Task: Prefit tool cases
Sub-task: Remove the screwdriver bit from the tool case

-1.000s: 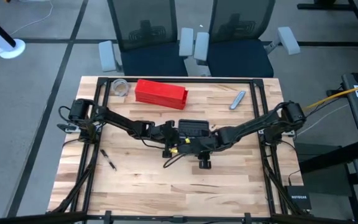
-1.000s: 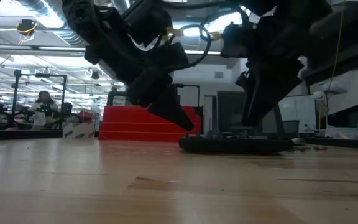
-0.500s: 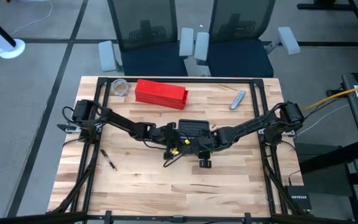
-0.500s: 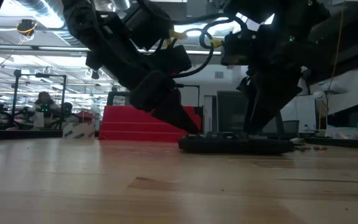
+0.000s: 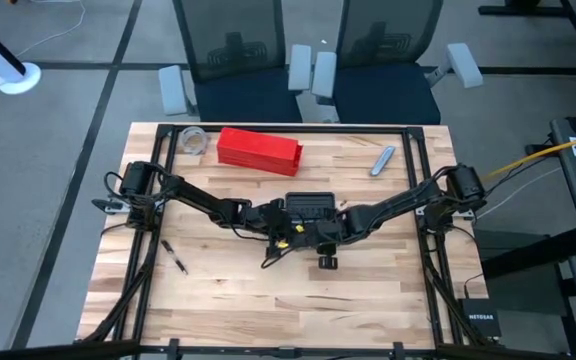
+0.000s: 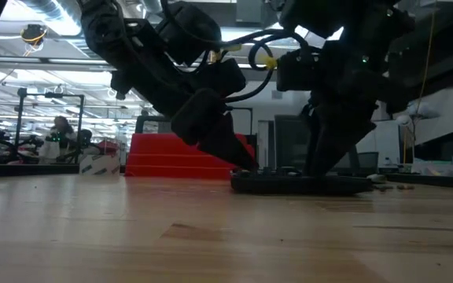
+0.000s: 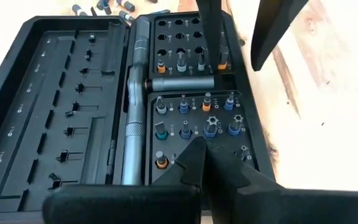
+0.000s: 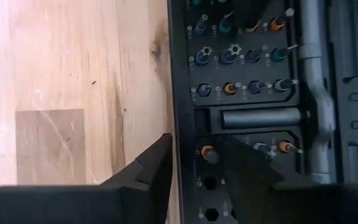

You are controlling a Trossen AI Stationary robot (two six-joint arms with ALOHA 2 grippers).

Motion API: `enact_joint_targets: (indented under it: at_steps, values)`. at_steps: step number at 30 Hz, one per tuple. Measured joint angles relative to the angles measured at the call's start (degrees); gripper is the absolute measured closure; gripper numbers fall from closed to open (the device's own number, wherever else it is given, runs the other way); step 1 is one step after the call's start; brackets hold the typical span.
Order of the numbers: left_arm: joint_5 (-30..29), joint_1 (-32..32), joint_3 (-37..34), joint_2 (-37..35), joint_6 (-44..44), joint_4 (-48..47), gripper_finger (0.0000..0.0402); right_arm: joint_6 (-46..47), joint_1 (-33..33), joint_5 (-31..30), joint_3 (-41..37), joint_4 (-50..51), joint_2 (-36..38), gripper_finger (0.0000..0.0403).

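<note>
Grippers working over small black plastic hinged tool case (image 5: pixel 311 208) lying open mid-table | left gripper (image 7: pixel 199 144) pressing shut fingertips into bit tray | right gripper (image 8: pixel 194 163) straddling case edge, jaws parted | risk: seated bits getting knocked loose

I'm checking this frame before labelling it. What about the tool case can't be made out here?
- High view: tool case interior, covered by both arms and too small.
- Low view: case seen edge-on, contents hidden.
- Right wrist view: whether the right gripper touches a bit; its fingers straddle the case edge.
</note>
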State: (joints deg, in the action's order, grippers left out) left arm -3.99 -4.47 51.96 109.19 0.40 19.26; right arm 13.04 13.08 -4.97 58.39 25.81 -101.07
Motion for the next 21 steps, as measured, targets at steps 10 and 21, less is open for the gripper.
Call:
enact_joint_targets:
  at_steps: [10,21]
  values:
    - [0.0,0.1,0.0,0.0,0.6,-0.4,0.0401,-0.1,0.0,0.4,0.0,1.0,-0.3,0.0283]
    - [0.0,0.1,0.0,0.0,0.1,-0.6,0.0401,1.7,-1.4,0.3,0.0,0.9,0.3,0.0390]
